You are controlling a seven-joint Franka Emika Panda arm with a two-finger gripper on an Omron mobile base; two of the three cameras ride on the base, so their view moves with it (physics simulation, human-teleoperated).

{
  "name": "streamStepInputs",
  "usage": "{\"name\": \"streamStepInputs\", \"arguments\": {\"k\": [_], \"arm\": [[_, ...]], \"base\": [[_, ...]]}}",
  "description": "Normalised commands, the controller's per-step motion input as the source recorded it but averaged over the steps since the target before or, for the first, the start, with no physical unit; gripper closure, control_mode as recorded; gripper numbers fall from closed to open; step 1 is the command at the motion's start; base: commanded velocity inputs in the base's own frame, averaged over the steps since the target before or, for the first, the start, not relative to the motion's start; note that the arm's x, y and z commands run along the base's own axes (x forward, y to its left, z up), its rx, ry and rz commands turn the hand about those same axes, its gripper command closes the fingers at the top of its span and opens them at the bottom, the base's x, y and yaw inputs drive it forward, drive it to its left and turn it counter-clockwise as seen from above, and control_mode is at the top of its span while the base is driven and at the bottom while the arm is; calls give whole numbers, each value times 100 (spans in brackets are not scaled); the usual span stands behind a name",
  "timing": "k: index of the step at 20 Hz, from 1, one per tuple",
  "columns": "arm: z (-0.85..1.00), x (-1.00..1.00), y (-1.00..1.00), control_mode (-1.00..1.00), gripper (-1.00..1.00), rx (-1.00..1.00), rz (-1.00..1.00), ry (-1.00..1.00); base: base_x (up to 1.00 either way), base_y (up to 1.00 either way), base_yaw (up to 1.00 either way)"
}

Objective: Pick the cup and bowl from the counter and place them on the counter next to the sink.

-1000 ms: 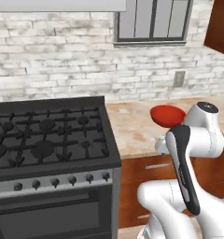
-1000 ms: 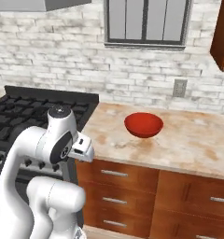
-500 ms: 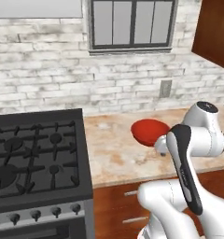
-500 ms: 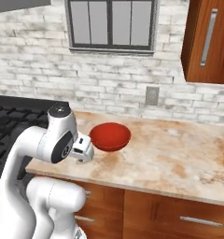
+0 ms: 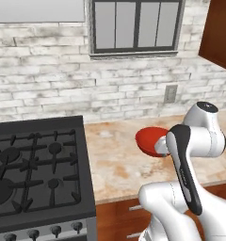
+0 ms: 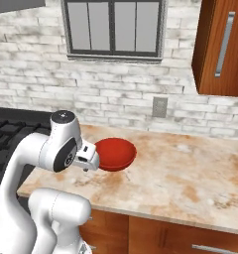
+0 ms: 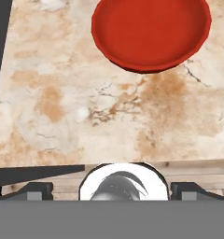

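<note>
The red bowl (image 7: 151,32) sits upright on the counter (image 7: 62,102), right of the stove (image 5: 37,174) and clear of its edge, while the gripper (image 7: 123,189), its jaws spread wide and empty, hangs over the counter's front edge short of the bowl, apparently lining up a reach.

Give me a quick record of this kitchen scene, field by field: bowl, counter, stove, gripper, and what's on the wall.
bowl: red, upright, empty, on the counter
counter: beige stone with rust veins, over brown cabinets
stove: black gas top, left of the counter
gripper: open, above the counter's front edge, short of the bowl, holding nothing
wall: pale brick, with a window and an outlet
</note>
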Motion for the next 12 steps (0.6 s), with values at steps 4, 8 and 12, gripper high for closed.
{"name": "streamStepInputs", "arguments": {"k": [4, 8, 12], "arm": [[0, 0, 0, 100, -100, 0, 0, 0], [0, 0, 0, -100, -100, 0, 0, 0], [23, 31, 20, -100, -100, -8, 1, 9]], "base": [[0, 0, 0], [0, 0, 0], [0, 0, 0]]}}
